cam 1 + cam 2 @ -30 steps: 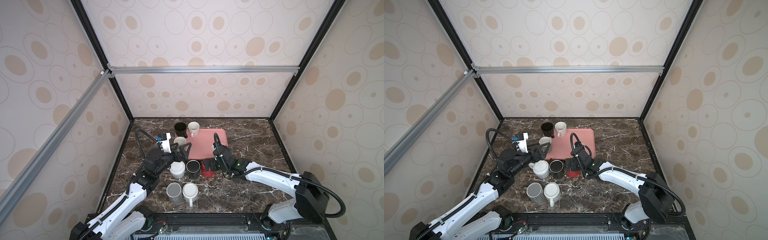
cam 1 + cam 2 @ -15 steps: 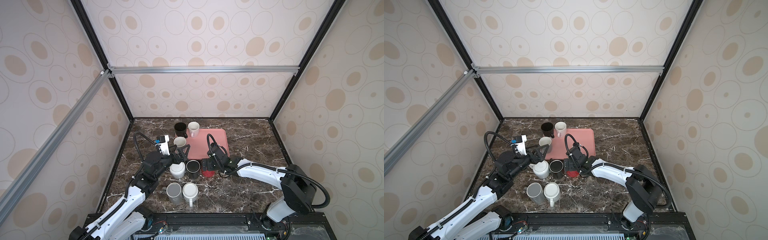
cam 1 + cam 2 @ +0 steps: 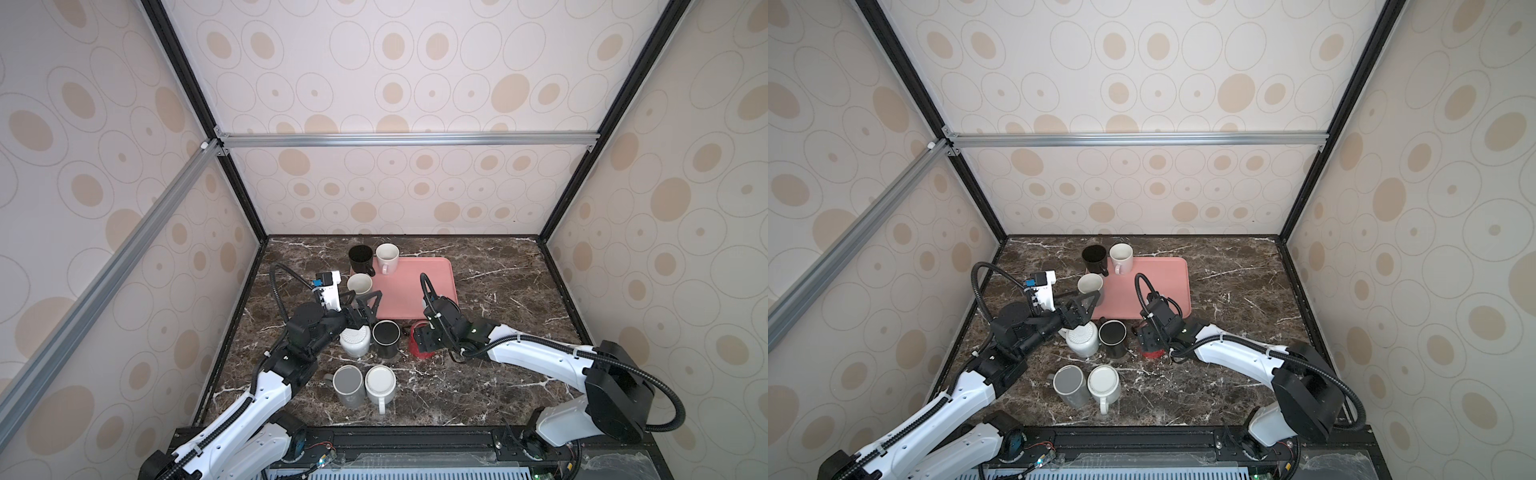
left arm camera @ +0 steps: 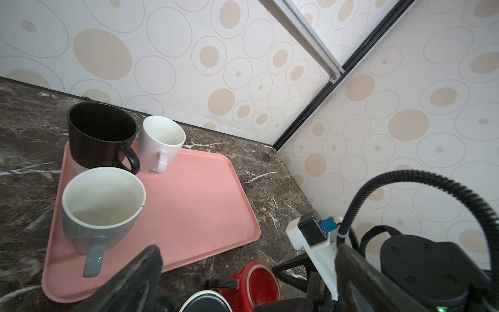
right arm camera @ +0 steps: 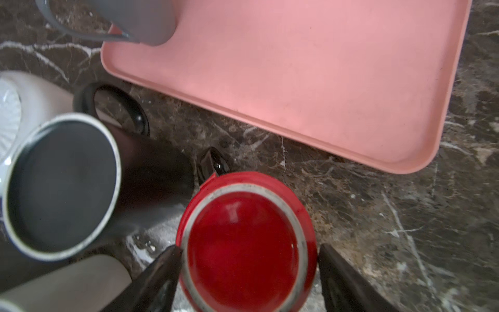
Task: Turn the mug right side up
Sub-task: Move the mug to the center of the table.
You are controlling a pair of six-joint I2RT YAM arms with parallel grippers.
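At the left, the left tool (image 3: 363,297) hangs spread and empty over the far side of the white ribbed mug (image 3: 354,340), which stands mouth down on the bench (image 3: 498,374). Just right of it stands the black mug (image 3: 386,334), also mouth down. Right again, just near the near edge of the pink tray (image 3: 432,286), the red mug (image 3: 422,354) rests base up; this appears to be the one in hand. The right tool (image 5: 249,251) straddles it from above, with one finger at its wall and a slim gap at the other, so treat the grip as not yet made. The step in hand is the grasp. Next, press the tool onto the wall, lift clear of the black mug, rotate half a turn and set the red mug down mouth up.
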